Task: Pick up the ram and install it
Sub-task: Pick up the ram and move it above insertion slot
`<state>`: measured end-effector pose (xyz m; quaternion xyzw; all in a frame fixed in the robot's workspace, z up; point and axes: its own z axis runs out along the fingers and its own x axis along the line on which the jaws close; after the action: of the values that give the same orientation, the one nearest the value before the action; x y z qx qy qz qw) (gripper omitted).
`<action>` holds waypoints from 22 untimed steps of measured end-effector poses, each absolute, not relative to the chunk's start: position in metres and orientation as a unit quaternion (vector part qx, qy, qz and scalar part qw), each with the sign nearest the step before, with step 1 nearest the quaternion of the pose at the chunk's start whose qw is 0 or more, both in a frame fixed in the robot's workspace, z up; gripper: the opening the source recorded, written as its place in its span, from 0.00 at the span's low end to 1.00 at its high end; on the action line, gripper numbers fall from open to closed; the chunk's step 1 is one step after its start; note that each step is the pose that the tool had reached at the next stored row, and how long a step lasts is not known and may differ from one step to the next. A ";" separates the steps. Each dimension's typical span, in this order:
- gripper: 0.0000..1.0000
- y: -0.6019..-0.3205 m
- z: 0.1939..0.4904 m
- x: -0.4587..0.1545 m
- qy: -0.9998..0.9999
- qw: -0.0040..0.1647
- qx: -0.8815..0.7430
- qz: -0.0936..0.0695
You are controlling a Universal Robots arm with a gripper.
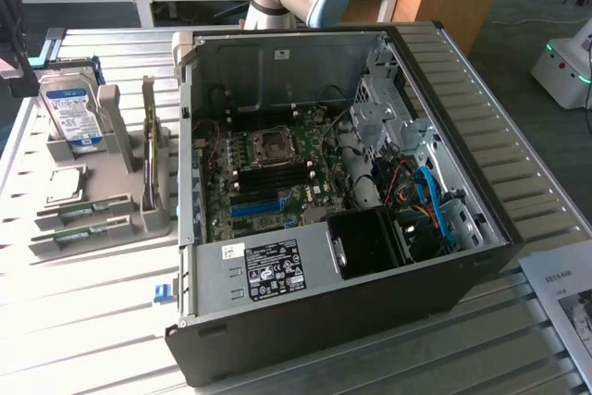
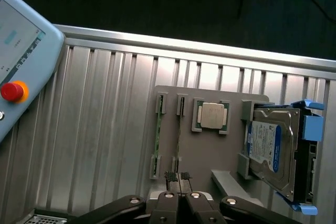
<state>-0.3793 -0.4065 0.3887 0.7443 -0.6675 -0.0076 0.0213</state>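
Ribbed metal surface (image 2: 105,129) carried the ram (image 2: 179,129) in a grey holder (image 2: 210,153): likely light, stiff, fragile, best pinched across its faces mid-length; jaws hung shut, empty, near its end.

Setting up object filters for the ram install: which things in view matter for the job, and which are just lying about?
Job: ram, likely the stick in line with the tool (shut, empty); open computer case; grey tray.
Lying about: other green stick; hard drive; processor chip; pendant with red button.
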 end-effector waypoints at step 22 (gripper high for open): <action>0.24 -0.407 0.389 -0.379 -0.667 0.021 0.744 -0.008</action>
<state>-0.3793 -0.4069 0.3888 0.7443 -0.6675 -0.0076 0.0214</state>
